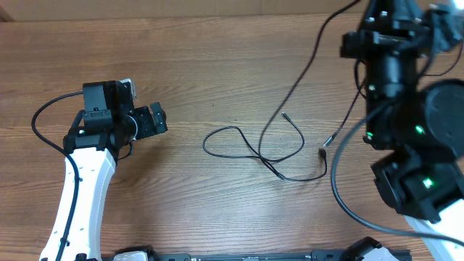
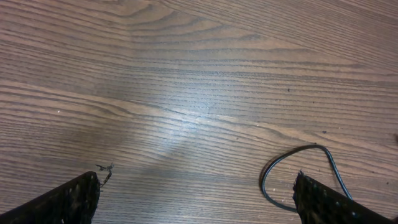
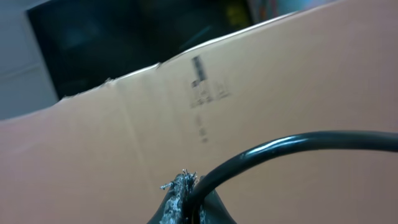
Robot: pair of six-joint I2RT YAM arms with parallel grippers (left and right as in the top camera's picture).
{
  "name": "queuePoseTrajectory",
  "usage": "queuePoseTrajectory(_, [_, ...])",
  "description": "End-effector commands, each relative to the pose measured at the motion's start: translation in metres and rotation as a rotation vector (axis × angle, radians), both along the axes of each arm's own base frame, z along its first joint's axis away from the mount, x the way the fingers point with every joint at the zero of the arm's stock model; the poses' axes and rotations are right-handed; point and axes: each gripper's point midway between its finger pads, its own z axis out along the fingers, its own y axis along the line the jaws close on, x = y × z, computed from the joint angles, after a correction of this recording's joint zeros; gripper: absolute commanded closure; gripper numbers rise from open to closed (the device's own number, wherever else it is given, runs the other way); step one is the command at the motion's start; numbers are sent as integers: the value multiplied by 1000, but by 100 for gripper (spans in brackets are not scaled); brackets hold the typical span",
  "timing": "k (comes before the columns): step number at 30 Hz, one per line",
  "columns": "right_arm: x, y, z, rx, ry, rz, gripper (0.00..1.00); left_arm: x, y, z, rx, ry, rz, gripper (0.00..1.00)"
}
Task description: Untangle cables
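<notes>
Left pincer (image 1: 159, 119) released, empty; I see cables (image 2: 311, 147) looping just off its right side, strung left-right on worktop (image 1: 217, 58). Right pincer (image 3: 183, 194) prob clenched on one.

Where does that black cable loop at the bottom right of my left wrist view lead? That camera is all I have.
Observer: Overhead, the cable loop is the left end of a loose tangle lying mid-table.
Operator: Is anything holding it?
Observer: One strand climbs off the table to the raised right gripper, which looks shut on it in the right wrist view.
Operator: Any free ends?
Observer: Yes, a small plug end and a silver-tipped end lie on the table right of the tangle.
</notes>
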Motion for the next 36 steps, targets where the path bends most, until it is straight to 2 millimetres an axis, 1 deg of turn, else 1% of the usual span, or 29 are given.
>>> queuePoseTrajectory(1, [-14, -37, 5, 65, 9, -172, 96, 1, 0, 5, 16, -17, -15, 0])
queuePoseTrajectory(4, [-20, -64, -4, 121, 43, -329, 96, 1, 0, 5, 16, -17, -15, 0])
queuePoseTrajectory(10, [-39, -102, -15, 223, 74, -560, 96, 1, 0, 5, 16, -17, -15, 1])
queuePoseTrajectory(12, [-43, -109, -15, 242, 71, -598, 96, 1, 0, 5, 16, -17, -15, 0])
queuePoseTrajectory(17, [-46, -118, -14, 225, 75, -639, 96, 1, 0, 5, 16, -17, -15, 0])
queuePoseTrajectory(21, [-50, -129, -26, 231, 117, -725, 96, 1, 0, 5, 16, -17, -15, 0])
queuePoseTrajectory(27, [-47, -131, -43, 163, 201, -784, 96, 1, 0, 5, 16, -17, -15, 0])
queuePoseTrajectory(36, [-24, -130, -63, 93, 269, -841, 96, 1, 0, 5, 16, -17, -15, 0])
